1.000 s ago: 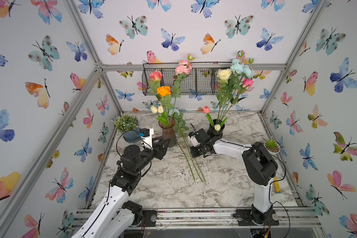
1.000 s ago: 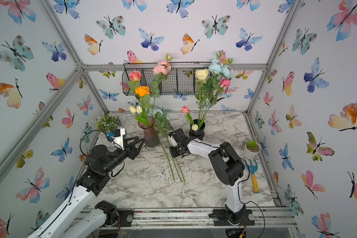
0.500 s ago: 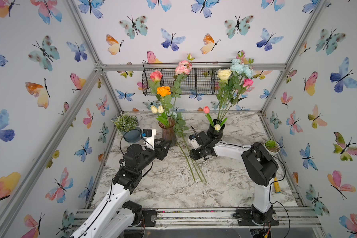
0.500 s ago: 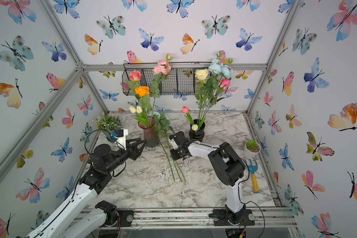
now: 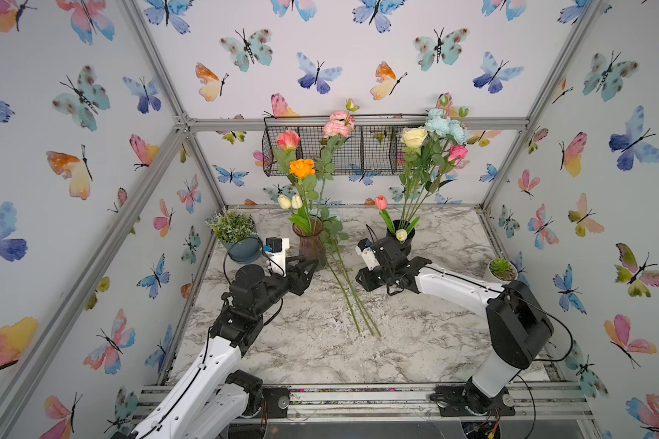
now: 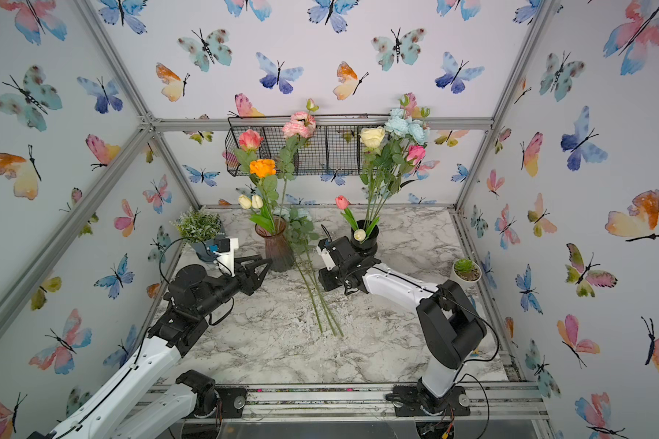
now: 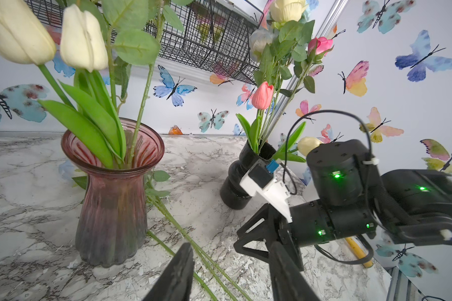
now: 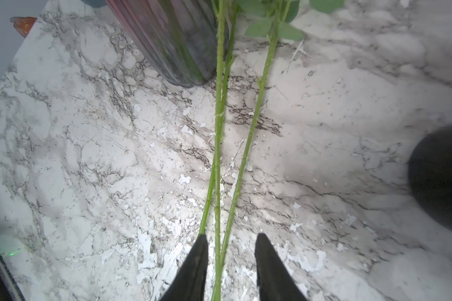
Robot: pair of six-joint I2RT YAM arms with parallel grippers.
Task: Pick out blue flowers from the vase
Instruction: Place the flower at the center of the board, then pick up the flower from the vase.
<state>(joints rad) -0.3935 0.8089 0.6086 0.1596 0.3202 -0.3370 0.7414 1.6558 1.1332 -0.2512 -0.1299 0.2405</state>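
Right wrist view: the right gripper [image 8: 232, 237], jaws parted and gripping nothing, straddles blue-flower stems [image 8: 219, 130] laid flat on the marble table [image 8: 89, 156] beside the glass vase [image 8: 178, 39], apparently set out as picked. The left gripper [image 7: 230, 245] hovers half-open and empty. More aqua blooms [image 5: 444, 123] stand in the black vase [image 5: 398, 237], seemingly next.

I have open marble surface [image 6: 282, 357] up front; farther back, the pink glass vase [image 6: 276, 251], black vase [image 6: 366, 248] and laid green stems [image 8: 218, 130] block passage.

Left jaws apart, near pink glass vase [image 7: 110, 198]; green stems [image 7: 172, 221] flat on marble [image 7: 24, 182] beside it.
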